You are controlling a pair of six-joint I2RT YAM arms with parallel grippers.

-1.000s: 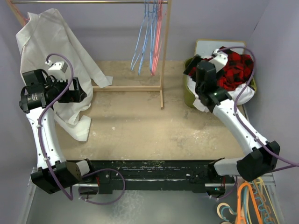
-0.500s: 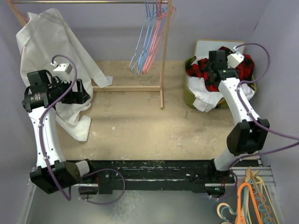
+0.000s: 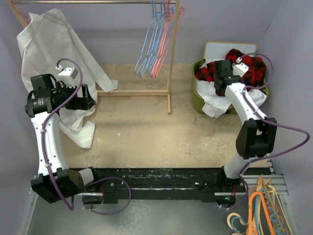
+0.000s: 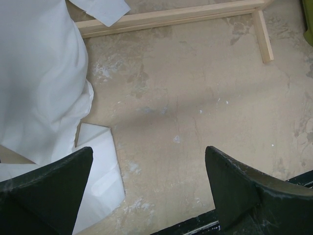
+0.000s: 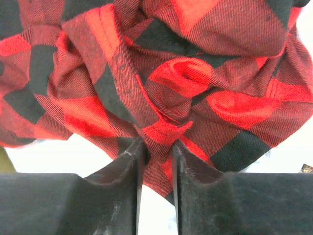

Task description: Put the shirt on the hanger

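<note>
Where the olive-green round bin [image 3: 194,100] sits upper right, red-and-black plaid flannel shirt [image 3: 250,66] heaped inside; right gripper [image 5: 156,147] pinched narrow on one fold. Left gripper [image 4: 148,169] spread wide over sandy tabletop [image 4: 195,98], centre left. Thin pink-red hanger [image 3: 164,41] on rail [image 3: 98,2], top centre.

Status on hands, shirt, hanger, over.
Right hand shut on shirt fold, in basket. Left hand open, empty, beside white garment. Hanger on rack, among blue hangers.
</note>
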